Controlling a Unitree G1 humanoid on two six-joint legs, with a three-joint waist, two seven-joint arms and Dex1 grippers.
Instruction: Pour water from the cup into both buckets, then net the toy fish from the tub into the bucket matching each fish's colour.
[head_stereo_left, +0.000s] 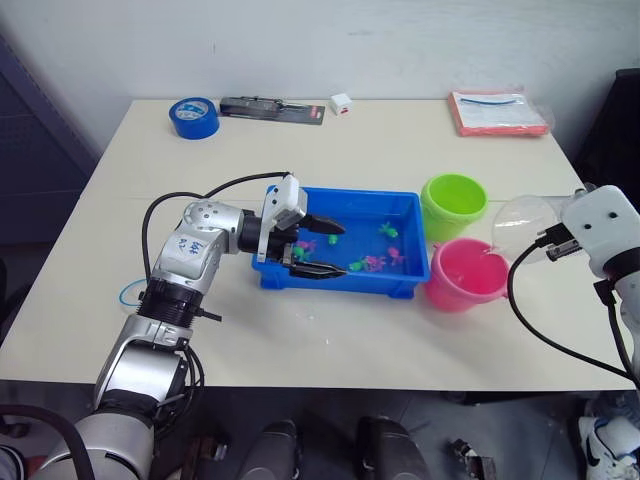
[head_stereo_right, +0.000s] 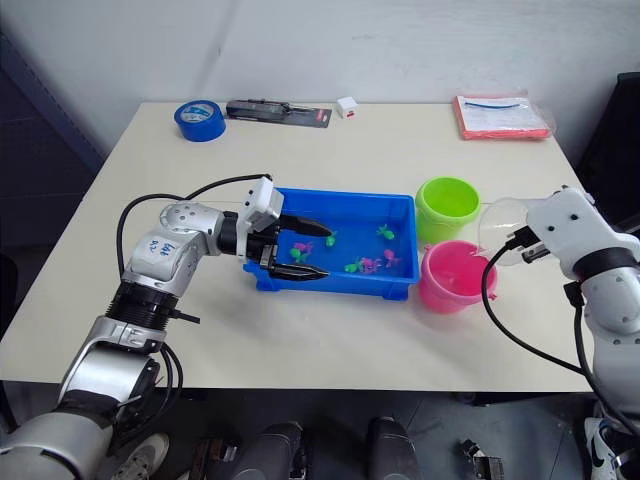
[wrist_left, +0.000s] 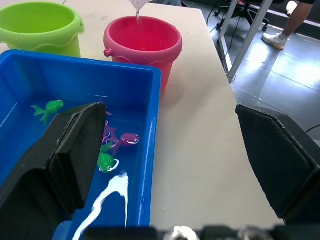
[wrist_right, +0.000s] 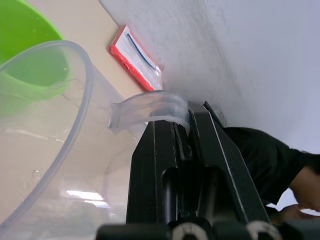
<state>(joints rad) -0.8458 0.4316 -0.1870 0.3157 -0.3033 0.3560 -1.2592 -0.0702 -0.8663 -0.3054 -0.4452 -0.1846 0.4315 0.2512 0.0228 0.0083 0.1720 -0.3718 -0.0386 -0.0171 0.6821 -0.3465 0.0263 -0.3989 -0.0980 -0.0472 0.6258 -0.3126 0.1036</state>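
We are reaching our left arm in from the near left corner of the desk, elbow bent, forearm running toward the right edge. Our left gripper (head_stereo_left: 322, 249) is hanging with its two black fingers spread wide apart, one finger (wrist_left: 75, 150) low and the other (wrist_left: 280, 160) well off to its side, nothing between them. We are holding our right arm out past the desk's right edge, wrist turned inward. Our right gripper (wrist_right: 172, 145) is clamping its fingers tight on the handle of the cup (head_stereo_left: 525, 225), which is tipping toward the desk.
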